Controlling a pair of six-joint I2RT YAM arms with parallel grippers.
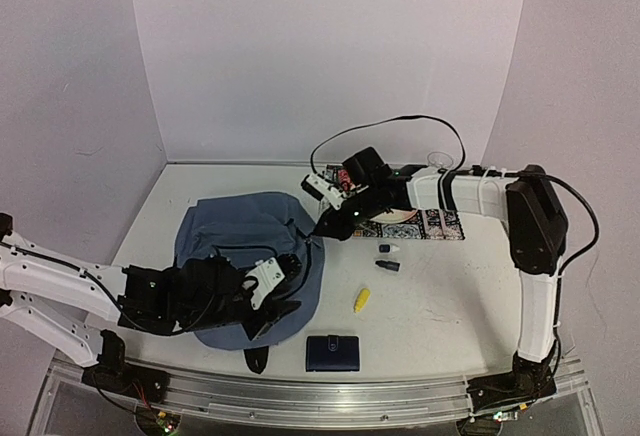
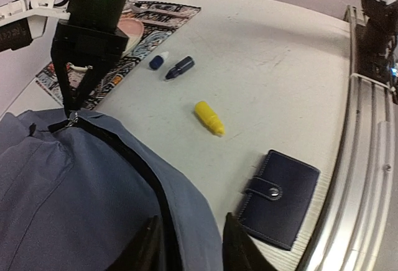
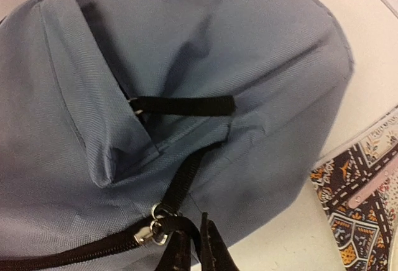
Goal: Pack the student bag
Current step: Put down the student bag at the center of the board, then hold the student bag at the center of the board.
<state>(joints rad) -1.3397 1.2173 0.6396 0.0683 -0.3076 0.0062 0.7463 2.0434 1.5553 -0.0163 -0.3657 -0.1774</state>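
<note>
While the left pincer (image 2: 189, 224) straddles the student bag (image 2: 62, 196) half-open, the outstretched right pincer (image 3: 194, 237) pinches its zip pull (image 3: 158, 229).

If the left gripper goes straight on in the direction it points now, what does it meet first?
The student bag: its black zip edge lies between the fingers of the left gripper. Farther along that line, probably, the right gripper at the zip's end; depth is unclear.

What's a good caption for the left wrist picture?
Right gripper pinching the zip pull of a soft slate-blue fabric backpack, dark navy wallet nearby.
</note>
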